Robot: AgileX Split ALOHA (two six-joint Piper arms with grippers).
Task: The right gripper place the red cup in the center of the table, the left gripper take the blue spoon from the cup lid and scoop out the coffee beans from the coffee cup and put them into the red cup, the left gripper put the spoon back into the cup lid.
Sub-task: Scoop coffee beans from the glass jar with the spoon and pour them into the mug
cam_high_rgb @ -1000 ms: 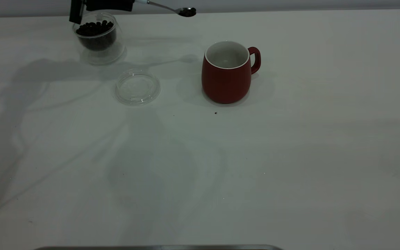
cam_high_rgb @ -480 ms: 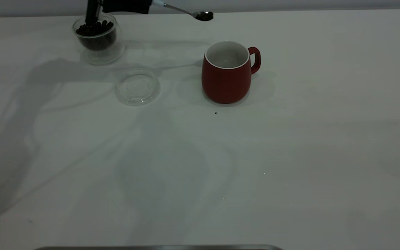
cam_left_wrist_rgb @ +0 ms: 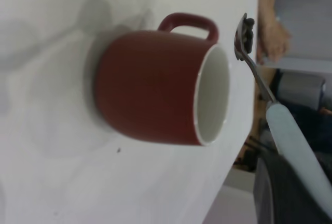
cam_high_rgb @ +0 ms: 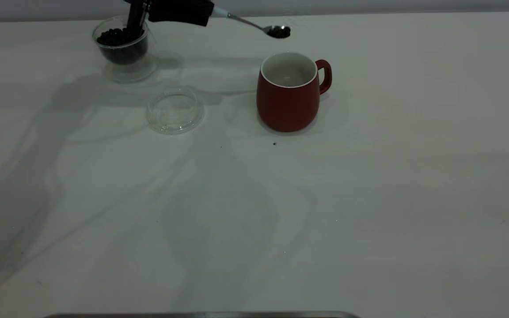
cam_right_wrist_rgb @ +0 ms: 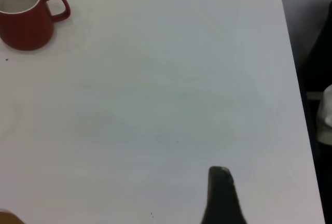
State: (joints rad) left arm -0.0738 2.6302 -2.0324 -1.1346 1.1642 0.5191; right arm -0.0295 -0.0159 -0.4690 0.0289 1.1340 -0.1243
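Beans [cam_high_rgb: 279,31] sit in the blue spoon [cam_high_rgb: 254,25], which the left gripper [cam_high_rgb: 179,11] grips tight, just above and behind the red cup [cam_high_rgb: 288,92] mid-table. Right gripper [cam_right_wrist_rgb: 222,195] waits far right; its fingers can't be judged.

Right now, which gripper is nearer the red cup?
Left. The left gripper holds the blue spoon with its bowl just above and behind the red cup. The right gripper is parked far off across bare table.
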